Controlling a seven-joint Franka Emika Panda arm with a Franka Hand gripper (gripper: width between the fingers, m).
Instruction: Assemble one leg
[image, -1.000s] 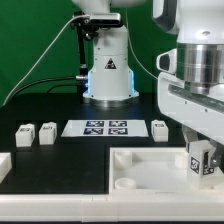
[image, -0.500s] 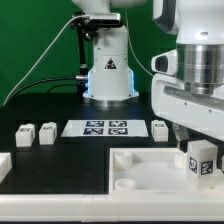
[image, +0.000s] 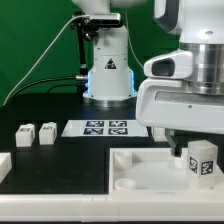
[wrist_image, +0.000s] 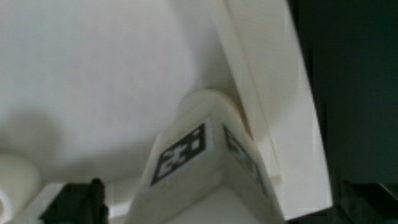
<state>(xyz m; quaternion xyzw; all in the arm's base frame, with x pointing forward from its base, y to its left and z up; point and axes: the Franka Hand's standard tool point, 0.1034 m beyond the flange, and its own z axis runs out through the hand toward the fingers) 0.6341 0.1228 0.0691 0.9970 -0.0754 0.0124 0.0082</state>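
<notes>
The leg (image: 203, 161), a small white block with a black-and-white tag, stands upright at the right end of the large white tray (image: 140, 172), by its raised rim. My gripper (image: 200, 148) hangs straight over it. One dark finger (image: 179, 150) shows beside the leg, apart from it. In the wrist view the leg (wrist_image: 199, 160) lies between my gripper's (wrist_image: 222, 205) two dark fingertips (wrist_image: 80, 200), with a gap on each side. The gripper is open and holds nothing.
Two more tagged legs (image: 22, 135) (image: 45, 132) lie at the exterior view's left. The marker board (image: 97, 128) lies behind the tray. A white part (image: 5, 165) sits at the left edge. The arm's base (image: 108, 75) stands at the back.
The gripper's body has shifted toward the exterior view's left and now fills more of the picture. The leg has stayed in place in the tray.
</notes>
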